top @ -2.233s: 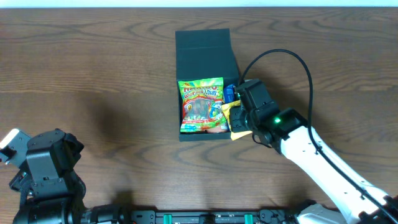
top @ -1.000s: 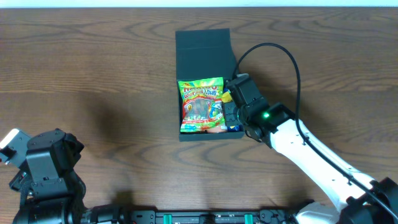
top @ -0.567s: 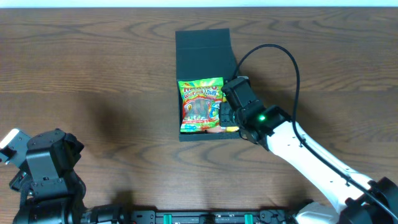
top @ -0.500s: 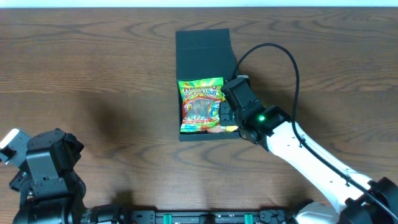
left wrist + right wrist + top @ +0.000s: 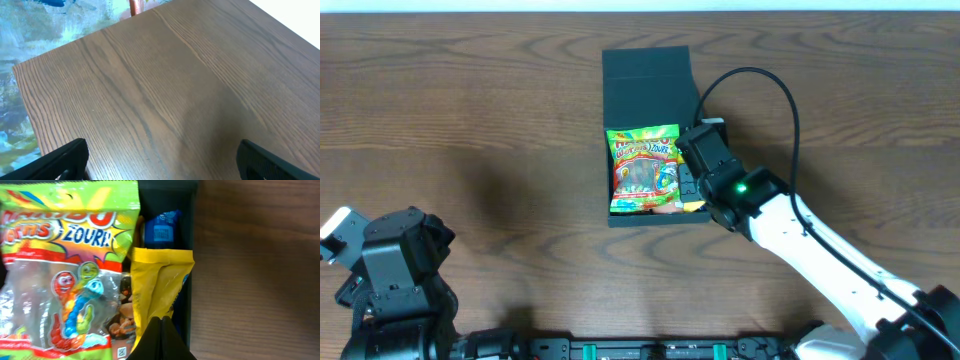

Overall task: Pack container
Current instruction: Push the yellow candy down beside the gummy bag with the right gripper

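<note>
The dark teal-black container (image 5: 646, 78) lies at the table's middle with its flap lid open toward the far side. Inside lies a green gummy packet (image 5: 642, 168), also in the right wrist view (image 5: 65, 255). Beside it, along the box's right wall (image 5: 167, 195), are a blue packet (image 5: 161, 228) and a yellow packet (image 5: 159, 280), with a brown packet (image 5: 122, 317) partly under them. My right gripper (image 5: 161, 319) is shut and empty above the yellow packet in the box (image 5: 692, 185). My left gripper (image 5: 160, 170) is open and empty over bare wood at the front left.
The left arm (image 5: 390, 270) rests at the table's front left corner. The right arm and its black cable (image 5: 790, 110) reach in from the front right. The table's left edge (image 5: 22, 100) shows in the left wrist view.
My right gripper moved slightly at the box's right side and closed. The left arm has not moved.
</note>
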{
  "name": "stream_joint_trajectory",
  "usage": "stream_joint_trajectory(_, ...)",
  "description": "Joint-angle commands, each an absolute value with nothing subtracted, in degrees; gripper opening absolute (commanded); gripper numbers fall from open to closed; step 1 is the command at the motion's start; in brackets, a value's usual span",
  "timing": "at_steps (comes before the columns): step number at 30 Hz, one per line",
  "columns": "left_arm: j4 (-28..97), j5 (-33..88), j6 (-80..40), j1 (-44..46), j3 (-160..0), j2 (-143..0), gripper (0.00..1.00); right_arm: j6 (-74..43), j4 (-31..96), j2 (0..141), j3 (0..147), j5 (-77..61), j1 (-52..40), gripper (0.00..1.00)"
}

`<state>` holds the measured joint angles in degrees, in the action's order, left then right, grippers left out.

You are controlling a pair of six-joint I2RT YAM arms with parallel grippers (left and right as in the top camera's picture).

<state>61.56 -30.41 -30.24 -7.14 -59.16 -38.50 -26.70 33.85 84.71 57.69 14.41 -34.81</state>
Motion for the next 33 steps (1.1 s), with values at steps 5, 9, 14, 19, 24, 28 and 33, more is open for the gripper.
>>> stream_joint_trajectory(5, 61.76, -31.03, -30.89, -7.53, -59.75, -38.44, 0.95, -26.33, 31.73, 91.00, 58.76, 12.62, -35.29, 0.02)
stream_joint_trajectory(9, 61.76, -31.03, -30.89, -7.53, -59.75, -38.44, 0.95, -26.30, 30.83, 93.91, 58.76, 12.62, -35.29, 0.01)
stream_joint_trajectory(14, 61.76, -31.03, -30.89, -7.53, -59.75, -38.44, 0.95, -26.04, 31.11, 94.61, 58.83, 14.22, -35.29, 0.02)
stream_joint_trajectory(19, 61.76, -31.03, -30.89, -7.53, -59.75, -38.44, 0.95, -25.58, 32.47, 88.14, 58.85, 15.62, -35.29, 0.01)
stream_joint_trajectory(24, 61.76, -31.03, -30.89, -7.53, -59.75, -38.44, 0.95, -24.73, 33.34, 79.55, 58.85, 17.87, -35.27, 0.01)
stream_joint_trajectory(28, 61.76, -31.05, -30.89, -7.53, -59.75, -38.44, 0.95, -24.75, 33.17, 80.38, 58.76, 18.63, -34.35, 0.01)
stream_joint_trajectory(33, 61.76, -31.03, -30.89, -7.53, -59.75, -38.44, 0.95, -24.73, 30.20, 86.26, 58.76, 18.61, -33.41, 0.01)
